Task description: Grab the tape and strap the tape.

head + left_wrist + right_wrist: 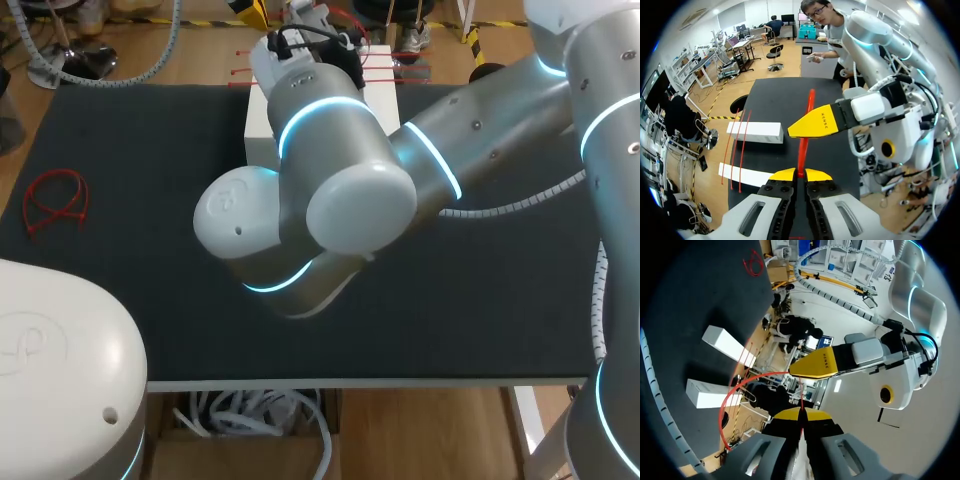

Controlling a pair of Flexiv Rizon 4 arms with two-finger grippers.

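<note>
In the left wrist view, my left gripper [800, 175] is shut on a thin red strap [804, 145] that runs straight ahead over the black mat. A yellow fingertip [820, 122] of my right arm lies against the strap just ahead. In the right wrist view, my right gripper [800, 415] is shut on the same red strap [747, 381], which bows out in a loop to one side. The left arm's yellow fingertip [820, 365] sits close ahead. From the head view a yellow fingertip shows at the top, beside my right arm's wrist.
Two white blocks [755, 132] [747, 176] lie beside the left gripper with more red straps [740, 150] laid across them; one block [258, 118] shows behind the right arm. A bundle of red loops [55, 200] lies at the mat's left side.
</note>
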